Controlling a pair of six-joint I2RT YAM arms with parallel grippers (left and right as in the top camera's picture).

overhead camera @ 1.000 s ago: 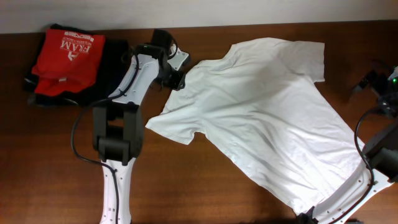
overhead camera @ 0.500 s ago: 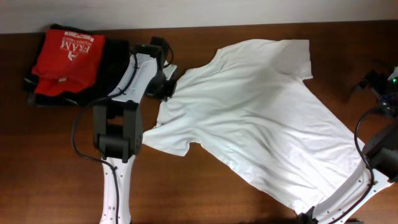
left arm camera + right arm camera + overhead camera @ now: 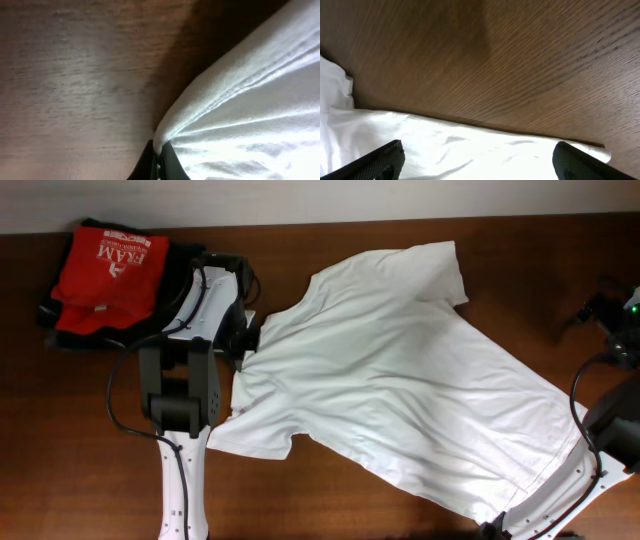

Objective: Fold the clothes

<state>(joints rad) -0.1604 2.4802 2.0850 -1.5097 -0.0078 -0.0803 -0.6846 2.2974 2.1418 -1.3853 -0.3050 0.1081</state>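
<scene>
White T-shirt (image 3: 400, 380) spreads rightward from the left claw (image 3: 159, 162), clenched on its edge; right claw (image 3: 480, 156) gapes open

The left arm (image 3: 185, 380) had white links joined by bulky black motor housings, and a thin black cable (image 3: 109, 402) looped off its side. The right arm (image 3: 585, 485) matched it, with a green light (image 3: 634, 308). The right gripper (image 3: 479, 159) had matte black fingers (image 3: 384, 160).

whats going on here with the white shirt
The left tool is pinched shut on an edge of the large white thin T-shirt, which lies spread and unfolded on the brown wooden table. The right tool hangs open over another edge, gripping nothing. A red white-lettered shirt tops dark folded garments.
</scene>
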